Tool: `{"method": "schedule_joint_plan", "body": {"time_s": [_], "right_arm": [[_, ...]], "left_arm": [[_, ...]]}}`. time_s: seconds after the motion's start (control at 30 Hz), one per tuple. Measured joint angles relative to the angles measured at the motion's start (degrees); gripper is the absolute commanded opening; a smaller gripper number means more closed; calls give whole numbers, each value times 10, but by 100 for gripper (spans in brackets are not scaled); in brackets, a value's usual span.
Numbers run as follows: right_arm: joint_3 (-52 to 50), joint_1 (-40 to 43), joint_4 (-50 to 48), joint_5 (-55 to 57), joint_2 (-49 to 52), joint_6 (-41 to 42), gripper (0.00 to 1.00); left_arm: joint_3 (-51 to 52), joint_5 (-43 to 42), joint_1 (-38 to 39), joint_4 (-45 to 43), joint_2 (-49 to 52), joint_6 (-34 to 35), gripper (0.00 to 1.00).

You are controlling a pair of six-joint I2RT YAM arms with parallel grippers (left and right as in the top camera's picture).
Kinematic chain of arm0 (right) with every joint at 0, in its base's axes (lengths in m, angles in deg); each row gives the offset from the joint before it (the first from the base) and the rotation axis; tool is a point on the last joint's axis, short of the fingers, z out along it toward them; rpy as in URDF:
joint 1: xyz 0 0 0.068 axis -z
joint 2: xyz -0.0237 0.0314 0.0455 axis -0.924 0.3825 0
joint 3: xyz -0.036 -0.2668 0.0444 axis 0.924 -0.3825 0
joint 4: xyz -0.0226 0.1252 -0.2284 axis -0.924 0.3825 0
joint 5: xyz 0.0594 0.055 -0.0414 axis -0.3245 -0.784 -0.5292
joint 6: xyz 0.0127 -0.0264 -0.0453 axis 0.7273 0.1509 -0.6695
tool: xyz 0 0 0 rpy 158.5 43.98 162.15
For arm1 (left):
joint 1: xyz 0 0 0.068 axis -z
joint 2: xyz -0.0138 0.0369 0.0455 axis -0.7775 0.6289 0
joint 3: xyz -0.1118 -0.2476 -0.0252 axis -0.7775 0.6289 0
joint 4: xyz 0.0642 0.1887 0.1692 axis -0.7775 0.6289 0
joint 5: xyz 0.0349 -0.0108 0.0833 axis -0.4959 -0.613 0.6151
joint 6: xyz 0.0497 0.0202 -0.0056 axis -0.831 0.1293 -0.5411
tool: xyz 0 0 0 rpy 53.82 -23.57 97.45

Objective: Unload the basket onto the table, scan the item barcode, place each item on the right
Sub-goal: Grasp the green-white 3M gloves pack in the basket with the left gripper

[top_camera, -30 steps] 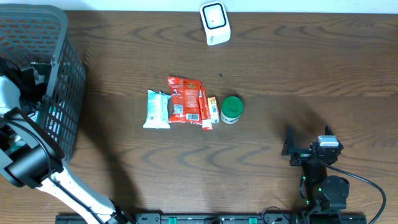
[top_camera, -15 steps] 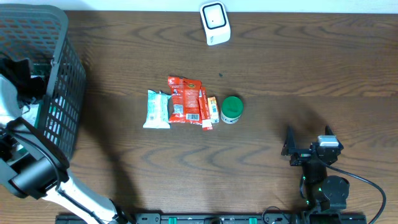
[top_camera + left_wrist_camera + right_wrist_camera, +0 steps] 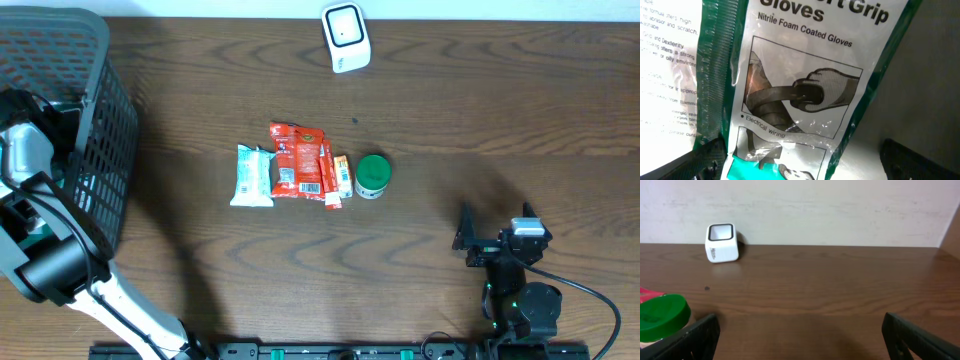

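My left gripper (image 3: 810, 160): spread, empty; glove packet (image 3: 805, 75) directly beneath; worktop items (image 3: 300, 162) lie well to its right, nearer my spread right gripper (image 3: 496, 218).

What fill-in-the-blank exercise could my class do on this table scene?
1. The round jar at the right end of the row of items has a ____ lid.
2. The print on the package in the left wrist view says it holds nitrile foam coated ____.
3. The scanner standing beyond the row is ____ in colour.
Missing words: green; gloves; white.
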Motion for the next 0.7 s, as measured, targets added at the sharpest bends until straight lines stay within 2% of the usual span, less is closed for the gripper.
{"method": "schedule_joint_plan", "body": {"time_s": [0.13, 0.2, 0.27, 0.3, 0.33, 0.37, 0.43, 0.47, 0.5, 0.53, 0.63, 0.7], "right_arm": [[0, 0, 0, 0, 0, 0, 99], [0, 0, 0, 0, 0, 0, 99], [0, 0, 0, 0, 0, 0, 99], [0, 0, 0, 0, 0, 0, 99], [0, 0, 0, 0, 0, 0, 99], [0, 0, 0, 0, 0, 0, 99], [0, 0, 0, 0, 0, 0, 99], [0, 0, 0, 0, 0, 0, 99], [0, 0, 0, 0, 0, 0, 99], [0, 0, 0, 0, 0, 0, 99], [0, 0, 0, 0, 0, 0, 99], [0, 0, 0, 0, 0, 0, 99]], "left_arm": [[-7, 7, -1, -7, 5, 19, 80], [-8, 10, -2, -10, 5, 23, 64], [-9, 16, -2, -12, 5, 28, 38], [-9, 19, -3, -14, 6, 27, 36], [-9, 22, -4, -15, 6, 28, 37], [-9, 24, -5, -15, 5, 29, 53], [-9, 23, -5, -15, 5, 30, 56], [-9, 22, -5, -15, 5, 32, 63], [-9, 22, -3, -14, 5, 31, 75], [-9, 21, -3, -14, 5, 33, 80], [-9, 18, -2, -15, 5, 36, 86], [-9, 16, -2, -15, 5, 37, 86]]}}
